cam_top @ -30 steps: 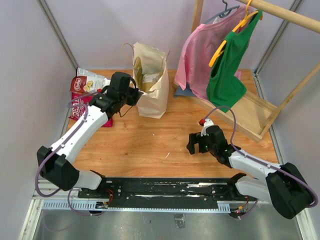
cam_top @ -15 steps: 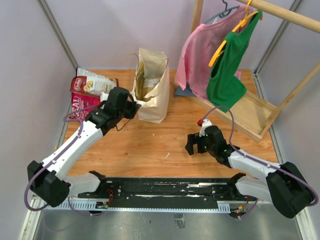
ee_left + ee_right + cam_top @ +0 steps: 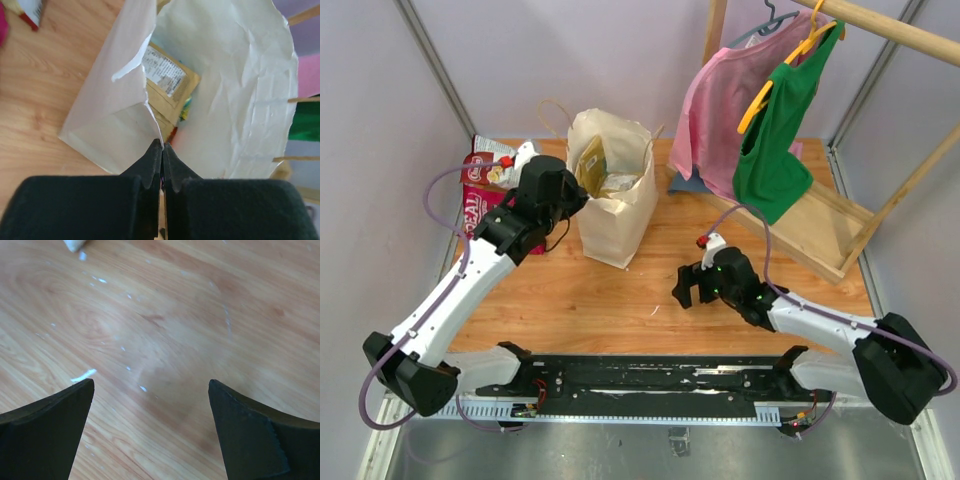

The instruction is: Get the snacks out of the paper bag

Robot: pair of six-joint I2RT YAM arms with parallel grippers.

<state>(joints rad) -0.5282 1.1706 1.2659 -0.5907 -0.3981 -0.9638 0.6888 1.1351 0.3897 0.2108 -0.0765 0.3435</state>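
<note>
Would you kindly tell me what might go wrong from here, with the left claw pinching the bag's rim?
1. The left claw is shut on only the thin rim of the paper bag; a hard pull may tear the paper or tip the bag over.
2. The tan packet sits deep inside, so the open, empty right claw may snag the rim or crush the wall when reaching in.

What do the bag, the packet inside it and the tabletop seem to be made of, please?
Bag: thin matte paper, pale tan; it shows creases and a ragged rim.
Packet: tan, probably a paper-faced pouch with a printed white label; too hidden to be sure.
Tabletop: wood or wood-look laminate, smooth with a faint sheen; grain lines run across it.
</note>
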